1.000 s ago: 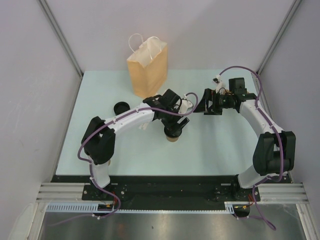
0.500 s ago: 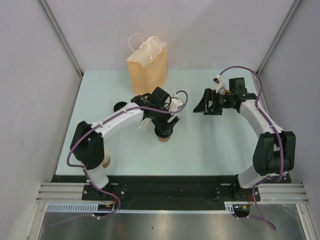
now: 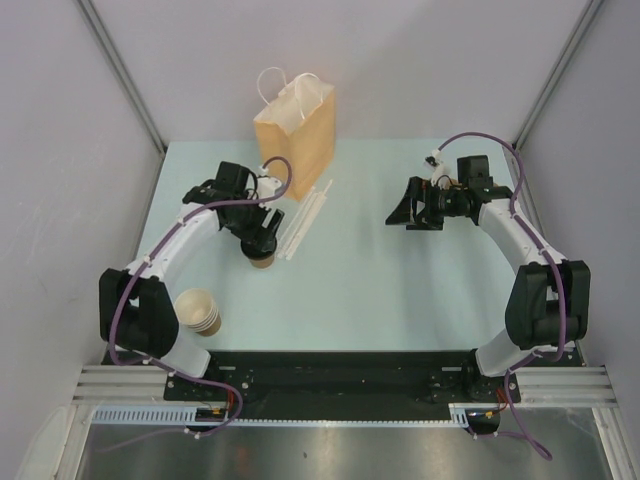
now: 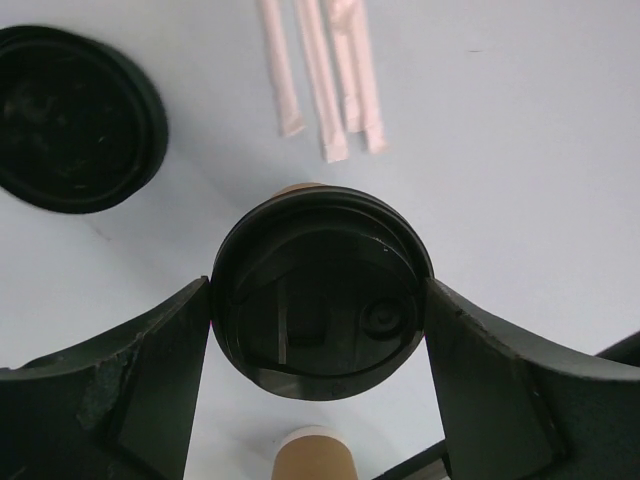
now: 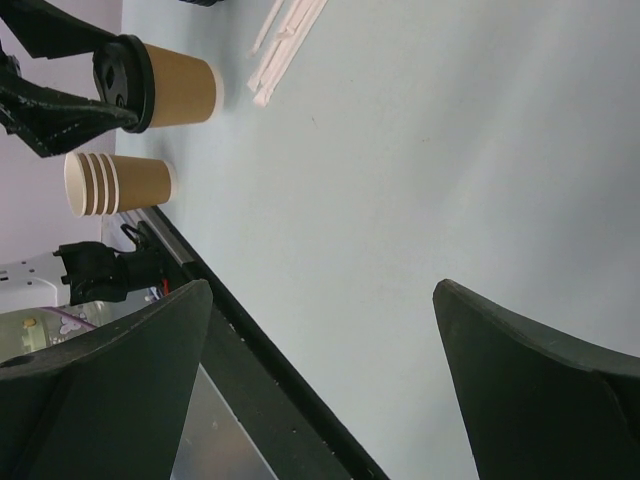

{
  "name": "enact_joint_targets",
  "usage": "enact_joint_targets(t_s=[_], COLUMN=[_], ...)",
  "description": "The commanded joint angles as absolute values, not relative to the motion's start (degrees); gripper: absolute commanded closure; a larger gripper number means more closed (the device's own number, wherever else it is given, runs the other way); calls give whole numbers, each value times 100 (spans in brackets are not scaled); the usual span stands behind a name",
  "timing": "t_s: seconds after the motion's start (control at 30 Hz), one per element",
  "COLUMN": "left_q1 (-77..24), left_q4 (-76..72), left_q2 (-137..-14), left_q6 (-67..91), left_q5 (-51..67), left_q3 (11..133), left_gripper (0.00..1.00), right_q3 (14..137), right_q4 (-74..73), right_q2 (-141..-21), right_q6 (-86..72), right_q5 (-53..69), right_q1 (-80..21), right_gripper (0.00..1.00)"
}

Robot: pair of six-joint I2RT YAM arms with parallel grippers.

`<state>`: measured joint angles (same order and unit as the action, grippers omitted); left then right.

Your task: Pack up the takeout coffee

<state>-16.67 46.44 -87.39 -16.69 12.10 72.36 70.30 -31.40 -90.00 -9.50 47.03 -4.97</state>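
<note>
Now my left gripper (image 4: 318,292) pinches the lidded cup (image 4: 320,335) near the paper bag (image 3: 295,140), unpacked; right gripper (image 5: 320,330) spread, empty.

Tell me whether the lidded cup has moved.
Yes. The lidded cup went left: from right of the paper bag to near its left edge.

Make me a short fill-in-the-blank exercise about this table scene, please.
1. The left pincer holds the coffee cup by its black ___.
2. The right pincer is ___ and empty.
3. A brown paper ___ with handles stands at the back.
Missing words: lid, open, bag.
</note>
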Motion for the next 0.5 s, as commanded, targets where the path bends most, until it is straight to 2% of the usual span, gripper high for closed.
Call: enact_joint_targets(t_s=[0.0, 0.33, 0.4, 0.47], left_q1=[-1284, -993, -958, -941], left_q4=[4246, 3613, 3498, 3463], left_q2=[-8534, -8596, -8604, -8587], left_q6=[-1986, -2013, -2013, -1978], left_q5=[1099, 1011, 1037, 1046], left_q3=[7119, 6637, 6583, 6548], left_gripper=[43, 40, 37, 29], right_q3=[7225, 7216, 7225, 7216], right_q4=[-2962, -2953, -2971, -2988], right_q2=[-9035, -8983, -8974, -8956], right_q6=[-1011, -993, -984, -984], right_q5=[4799, 4772, 4764, 4764], right_q1=[-510, -510, -501, -501], right_gripper=[0, 0, 0, 0])
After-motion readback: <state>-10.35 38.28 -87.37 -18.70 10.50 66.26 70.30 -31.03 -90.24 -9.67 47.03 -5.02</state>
